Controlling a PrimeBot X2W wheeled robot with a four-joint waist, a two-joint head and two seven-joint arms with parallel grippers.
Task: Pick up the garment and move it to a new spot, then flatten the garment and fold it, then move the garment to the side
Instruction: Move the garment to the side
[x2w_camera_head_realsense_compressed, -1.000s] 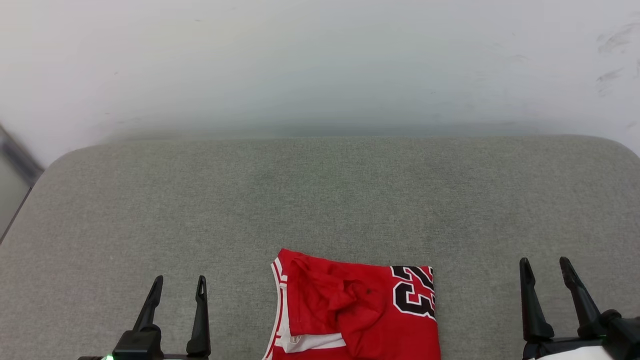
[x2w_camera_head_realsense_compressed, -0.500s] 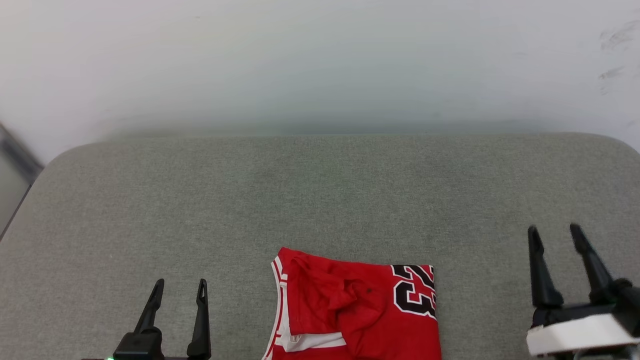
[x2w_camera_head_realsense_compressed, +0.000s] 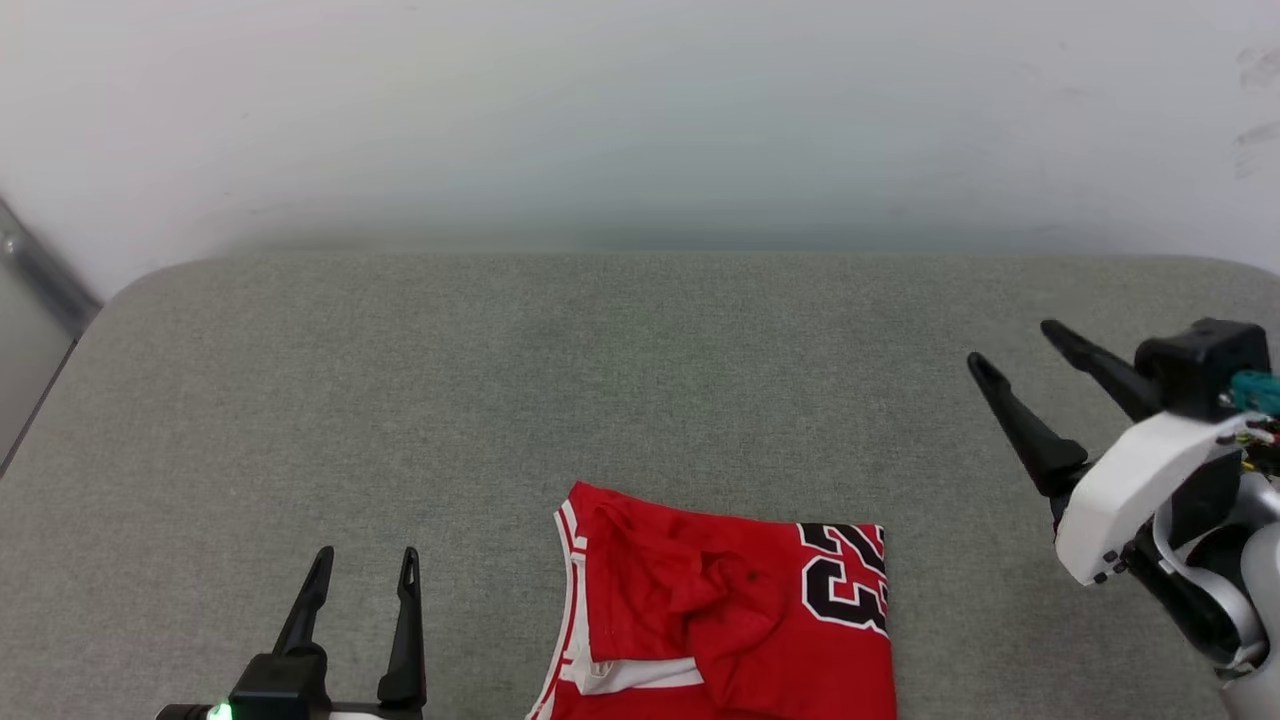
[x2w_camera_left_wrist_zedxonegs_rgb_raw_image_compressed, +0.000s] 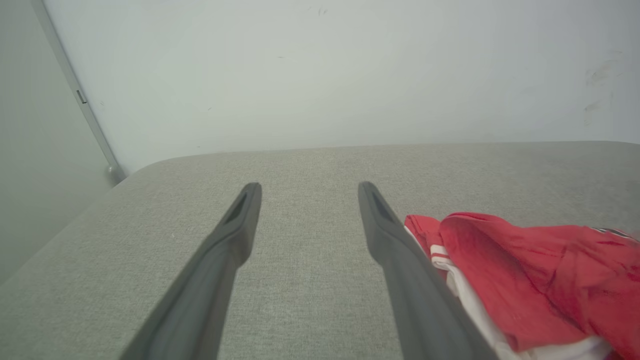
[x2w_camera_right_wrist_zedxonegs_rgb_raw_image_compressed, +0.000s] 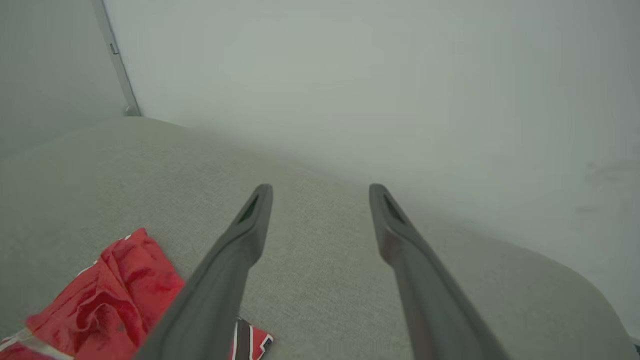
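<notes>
Left gripper (x2w_camera_head_realsense_compressed: 366, 553) and right gripper (x2w_camera_head_realsense_compressed: 1012, 343) spread, empty

The jersey (x2w_camera_head_realsense_compressed: 720, 610) lies folded on the grey cushion (x2w_camera_head_realsense_compressed: 640, 380) between them at the near edge, striped trim to the left, black "23" turned sideways at its right end.

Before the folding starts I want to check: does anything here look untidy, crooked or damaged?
The jersey lies rumpled on the grey cushion: red cloth is bunched and creased over its middle, and its number lies sideways. Its lower part runs out of the head view. I see no tear.
</notes>
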